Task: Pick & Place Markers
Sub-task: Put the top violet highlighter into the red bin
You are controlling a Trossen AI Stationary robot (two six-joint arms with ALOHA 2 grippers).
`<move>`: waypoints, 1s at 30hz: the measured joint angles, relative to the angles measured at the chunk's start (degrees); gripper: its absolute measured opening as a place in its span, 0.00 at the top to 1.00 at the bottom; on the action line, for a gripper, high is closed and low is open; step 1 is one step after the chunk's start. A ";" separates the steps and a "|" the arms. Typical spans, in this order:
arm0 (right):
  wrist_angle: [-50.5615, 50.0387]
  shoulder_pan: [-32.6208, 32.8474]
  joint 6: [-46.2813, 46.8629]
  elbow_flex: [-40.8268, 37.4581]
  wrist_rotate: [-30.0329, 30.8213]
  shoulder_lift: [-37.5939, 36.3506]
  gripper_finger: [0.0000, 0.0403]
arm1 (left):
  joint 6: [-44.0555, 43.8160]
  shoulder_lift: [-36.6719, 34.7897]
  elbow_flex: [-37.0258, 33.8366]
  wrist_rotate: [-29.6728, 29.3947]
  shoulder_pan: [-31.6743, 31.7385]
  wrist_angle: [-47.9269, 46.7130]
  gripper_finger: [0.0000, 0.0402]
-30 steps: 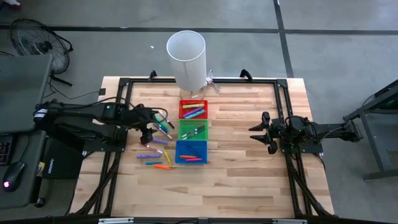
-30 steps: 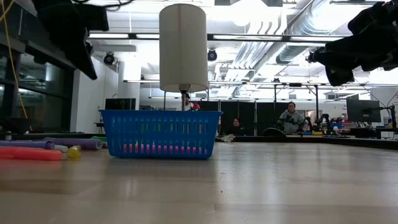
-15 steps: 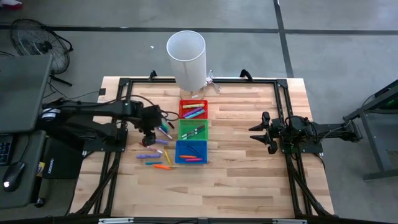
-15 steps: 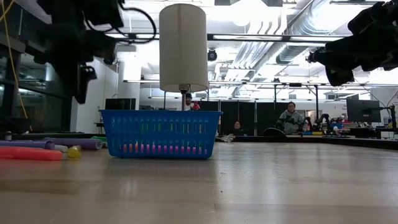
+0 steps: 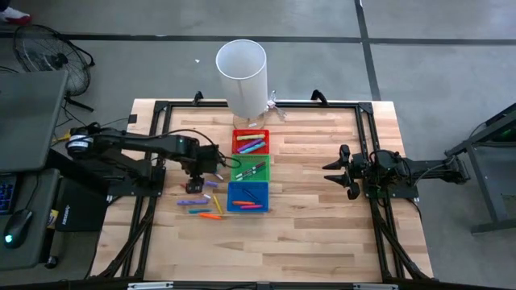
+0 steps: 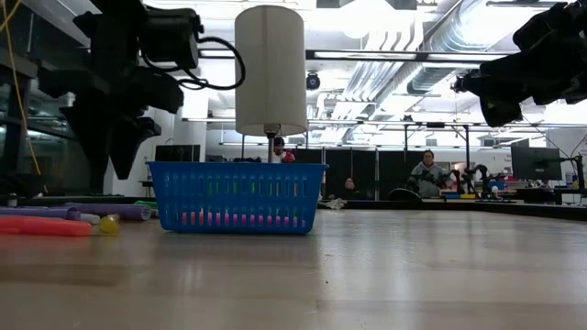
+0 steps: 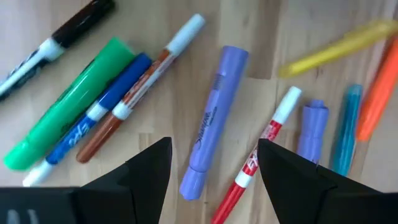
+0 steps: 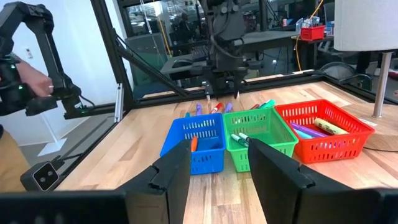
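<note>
- Nearest the left arm's camera, the left gripper (image 7: pixel 211 165) now hangs with its two dark fingers spread wide over a thick lavender highlighter (image 7: pixel 213 121) lying flat on the pale wooden tabletop (image 7: pixel 273 37); a thin red-and-white marker (image 7: pixel 256 163) lies just beside it under the other finger.
- Over the last second this arm has mostly come down toward the table, and in the overhead view its gripper (image 5: pixel 196 179) now sits above the loose scatter of markers (image 5: pixel 205 201) just left of the bins. Nothing is pinched yet.
- My reading: the approach is finished and a descent onto the lavender highlighter comes next; the crowding red marker could get caught too.
- Farther along stand three mesh plastic bins in a row: blue bin (image 5: pixel 247 197), green bin (image 5: pixel 251 170), red bin (image 5: pixel 251 142), each already holding some markers.
- Farthest off, the right gripper (image 5: pixel 332 171) waits unmoved at the table's right side, fingers spread and empty.
</note>
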 joint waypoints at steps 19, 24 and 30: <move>0.01 0.00 0.05 0.00 0.00 0.00 0.63 | 7.32 3.19 -2.64 -5.21 -3.89 4.92 0.42; 0.01 0.00 0.07 0.00 0.00 0.00 0.63 | 7.29 4.87 -2.64 -5.07 -3.89 6.57 0.42; 0.01 0.00 0.02 0.00 0.00 0.00 0.63 | 7.69 7.38 -2.64 -5.23 -3.89 8.66 0.42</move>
